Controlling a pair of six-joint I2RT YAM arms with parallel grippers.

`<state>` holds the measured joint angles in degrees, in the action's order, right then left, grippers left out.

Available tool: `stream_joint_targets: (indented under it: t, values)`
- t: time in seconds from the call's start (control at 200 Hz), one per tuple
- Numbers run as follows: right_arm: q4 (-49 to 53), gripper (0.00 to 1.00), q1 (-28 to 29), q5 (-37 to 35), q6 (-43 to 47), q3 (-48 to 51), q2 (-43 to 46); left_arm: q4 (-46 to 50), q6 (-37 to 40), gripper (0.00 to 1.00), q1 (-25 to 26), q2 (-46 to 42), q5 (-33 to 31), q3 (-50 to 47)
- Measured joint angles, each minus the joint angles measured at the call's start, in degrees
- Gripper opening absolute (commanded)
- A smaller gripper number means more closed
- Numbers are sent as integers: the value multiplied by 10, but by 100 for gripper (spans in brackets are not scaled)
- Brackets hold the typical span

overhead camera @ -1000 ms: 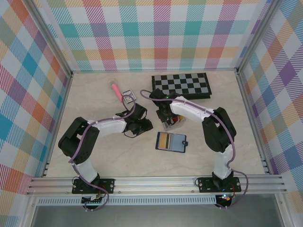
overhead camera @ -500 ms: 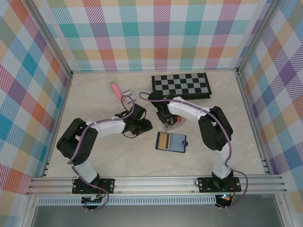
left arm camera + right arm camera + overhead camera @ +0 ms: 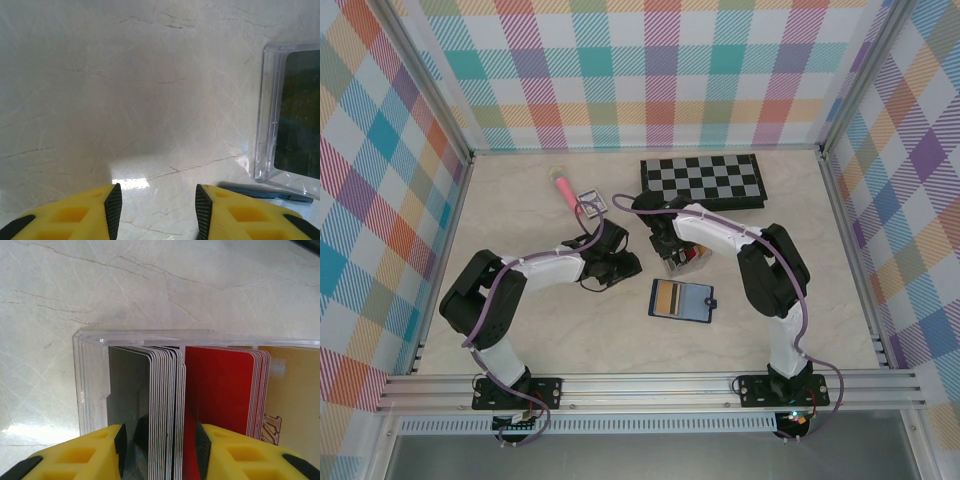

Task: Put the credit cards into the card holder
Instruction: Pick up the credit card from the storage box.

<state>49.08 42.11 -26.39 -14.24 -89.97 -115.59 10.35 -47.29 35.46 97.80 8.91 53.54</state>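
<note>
- The left gripper (image 3: 157, 200) is held spread over bare desk (image 3: 125, 90), with nothing between its jaws.
- The right gripper (image 3: 159, 440) is set astride a stack of dark grey cards (image 3: 165, 390), which are stood on edge in a clear box (image 3: 90, 385). Whether the stack is pinched cannot be told.
- Just beside the dark grey stack, red cards (image 3: 217, 390) are stood, with tan cards (image 3: 295, 385) beyond them.
- The holder (image 3: 695, 301) is laid open on the desk, near the box on the side toward the arm bases. An orange card (image 3: 666, 297) is seen in it.
</note>
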Motion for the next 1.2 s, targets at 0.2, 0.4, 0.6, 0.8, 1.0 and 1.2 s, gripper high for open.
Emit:
stream_joint_targets:
  t: [0.2, 0.4, 0.6, 0.8, 1.0, 1.2]
  values:
    - [3, 40, 1, -4, 2, -5, 0, 0, 0, 44, 0, 0, 0, 0]
    - [8, 41, 5, -11, 2, -12, -3, 0, 0, 44, 0, 0, 0, 0]
    - [15, 41, 7, -20, 2, -13, -17, 0, 0, 44, 0, 0, 0, 0]
    - [19, 40, 8, -45, 0, -13, -20, 0, 0, 44, 0, 0, 0, 0]
    - [20, 37, 9, -63, 0, -13, -20, 0, 0, 43, 0, 0, 0, 0]
    - [20, 31, 10, -75, 0, -13, -18, 0, 0, 43, 0, 0, 0, 0]
